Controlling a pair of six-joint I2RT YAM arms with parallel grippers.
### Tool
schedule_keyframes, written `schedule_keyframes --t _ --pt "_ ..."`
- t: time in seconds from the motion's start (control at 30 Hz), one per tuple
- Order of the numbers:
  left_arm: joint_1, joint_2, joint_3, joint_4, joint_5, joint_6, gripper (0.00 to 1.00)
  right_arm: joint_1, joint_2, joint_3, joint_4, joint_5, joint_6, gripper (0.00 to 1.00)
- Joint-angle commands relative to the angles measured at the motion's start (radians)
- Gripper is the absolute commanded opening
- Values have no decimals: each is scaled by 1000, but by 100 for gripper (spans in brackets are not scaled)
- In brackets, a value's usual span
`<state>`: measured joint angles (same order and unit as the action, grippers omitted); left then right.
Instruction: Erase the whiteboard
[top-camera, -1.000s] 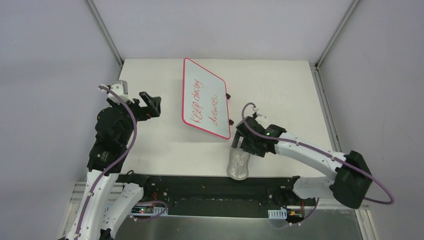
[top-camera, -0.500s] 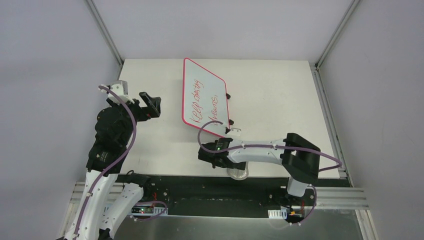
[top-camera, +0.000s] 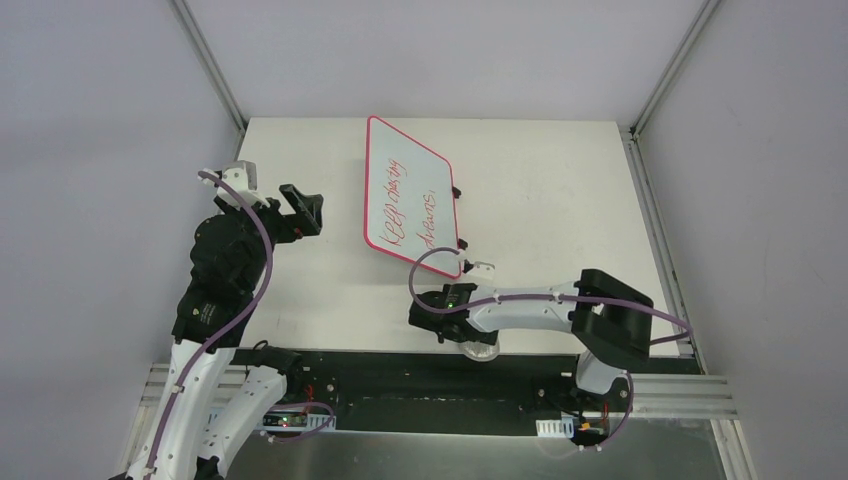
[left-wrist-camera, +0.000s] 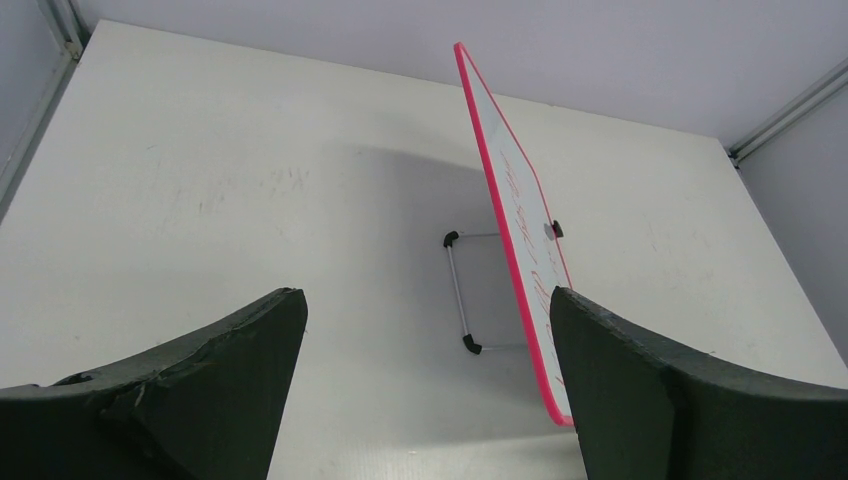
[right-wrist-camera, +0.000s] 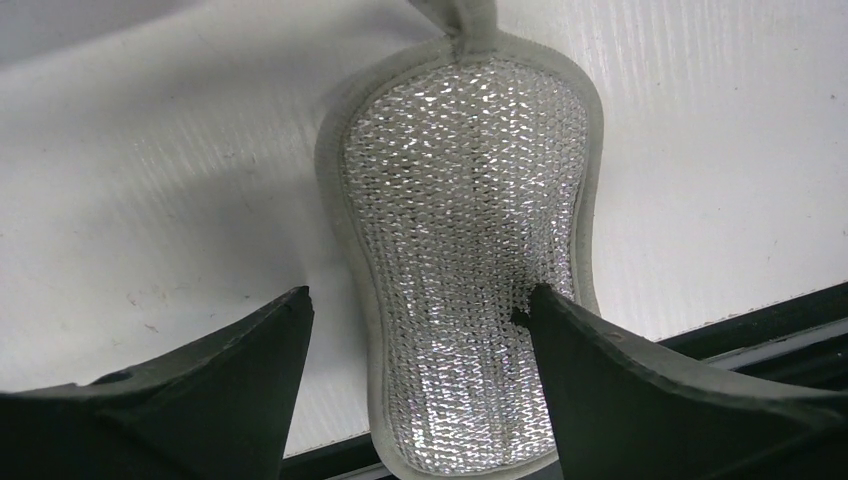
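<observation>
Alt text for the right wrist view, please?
A silver mesh pad with a grey border lies flat on the white table, by its near edge. The right gripper is open just above it, fingers apart over the pad.

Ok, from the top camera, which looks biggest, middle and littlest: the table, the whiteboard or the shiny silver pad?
1. table, easily largest.
2. whiteboard, propped at a tilt, so it may look smaller than it is.
3. silver mesh pad, smallest here, but the right arm hides most of it.
</observation>
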<state>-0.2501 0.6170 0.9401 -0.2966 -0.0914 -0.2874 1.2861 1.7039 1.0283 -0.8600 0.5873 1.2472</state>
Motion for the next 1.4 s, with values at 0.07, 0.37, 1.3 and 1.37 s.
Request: schedule_keyframes --t 0.07,0.37,1.3,1.37 --pt "-11 7 31 11 -23 8 95 -5 -46 -61 92 -11 -40 68" --pt "-11 22 31 13 -14 -1 95 -4 -77 -82 119 10 -96 22" --pt "-5 256 92 -23 171 -133 91 -410 -647 -325 588 -166 -679 0" --pt "16 333 138 -31 265 -204 84 -488 -629 -294 625 -259 -734 0"
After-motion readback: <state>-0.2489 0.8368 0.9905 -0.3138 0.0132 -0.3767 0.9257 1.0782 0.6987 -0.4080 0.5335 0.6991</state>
